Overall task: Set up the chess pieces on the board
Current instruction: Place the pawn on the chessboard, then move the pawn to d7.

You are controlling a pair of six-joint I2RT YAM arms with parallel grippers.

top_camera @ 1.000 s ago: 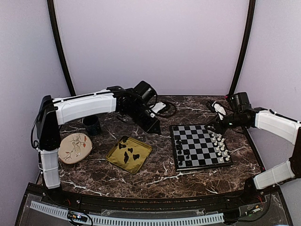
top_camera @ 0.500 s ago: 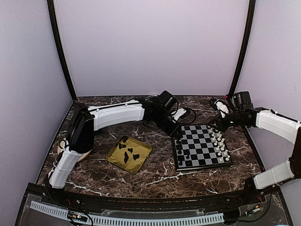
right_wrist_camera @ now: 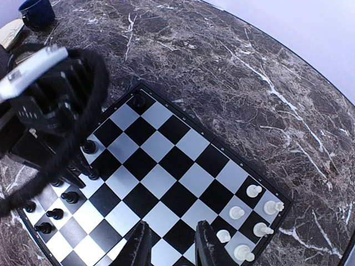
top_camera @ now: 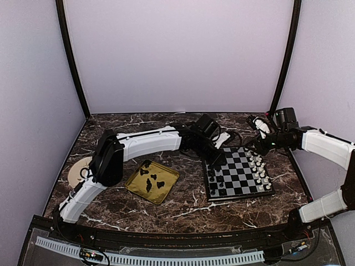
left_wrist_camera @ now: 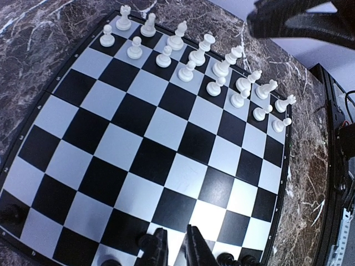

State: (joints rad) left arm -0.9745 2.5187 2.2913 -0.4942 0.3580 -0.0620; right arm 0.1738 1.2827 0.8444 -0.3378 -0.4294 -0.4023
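Note:
The board (top_camera: 237,172) lies right of centre. White chess pieces (top_camera: 259,169) stand in two rows along its right side, also seen in the left wrist view (left_wrist_camera: 191,55). A few black pieces (top_camera: 213,178) stand along its left side. More black pieces (top_camera: 151,180) lie in the gold tray (top_camera: 169,177). My left gripper (top_camera: 215,160) hangs low over the board's left edge; its fingers (left_wrist_camera: 197,252) stand a narrow gap apart and I see no piece between them. My right gripper (right_wrist_camera: 172,244) is open and empty above the board's far right part (top_camera: 257,148).
A floral plate (top_camera: 76,169) lies at the far left, partly behind the left arm. A dark blue cup (right_wrist_camera: 36,12) stands at the back of the marble table. The left arm stretches across the table from left to the board.
My left arm has swung right, from between tray and board to over the board's left edge. My right gripper has stayed about where it was.

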